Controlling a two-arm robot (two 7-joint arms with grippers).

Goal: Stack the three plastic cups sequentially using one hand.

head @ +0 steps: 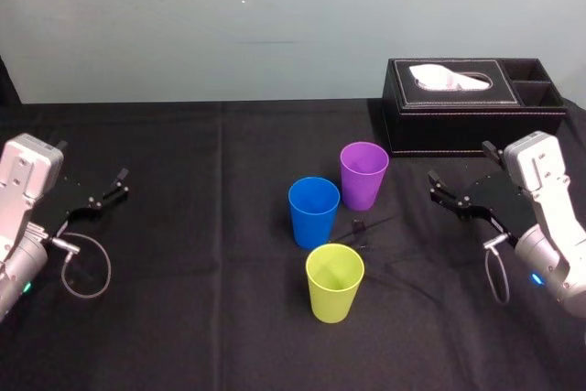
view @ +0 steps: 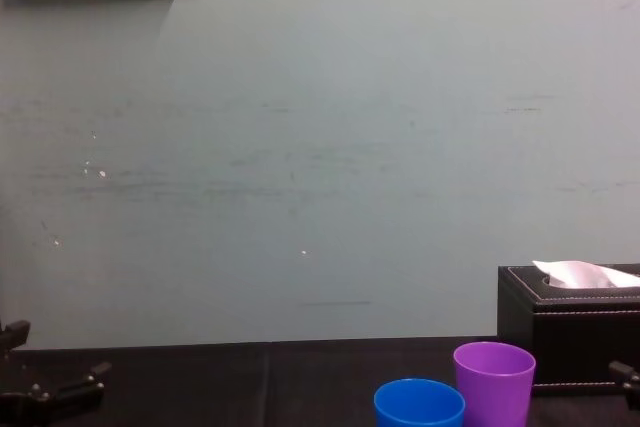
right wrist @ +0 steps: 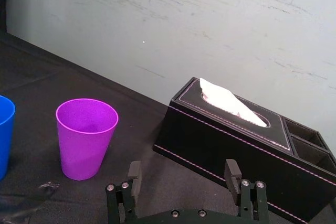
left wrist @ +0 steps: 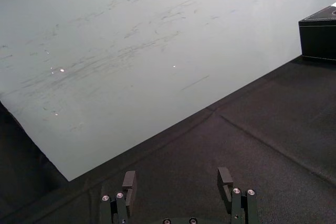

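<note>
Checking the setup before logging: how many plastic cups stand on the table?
3: purple cup farthest back, blue cup to its front-left, yellow-green cup frontmost. All separate; none seems hidden.

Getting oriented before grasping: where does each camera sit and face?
Head: high, looking down on purple cup, blue cup, yellow-green cup; left pincer and right pincer flank them.
Left wrist: behind open left pincer, facing wall.
Right wrist: behind open right pincer, facing purple cup, tissue box.
Chest: low, looking across at wall; shares purple cup with head.
</note>
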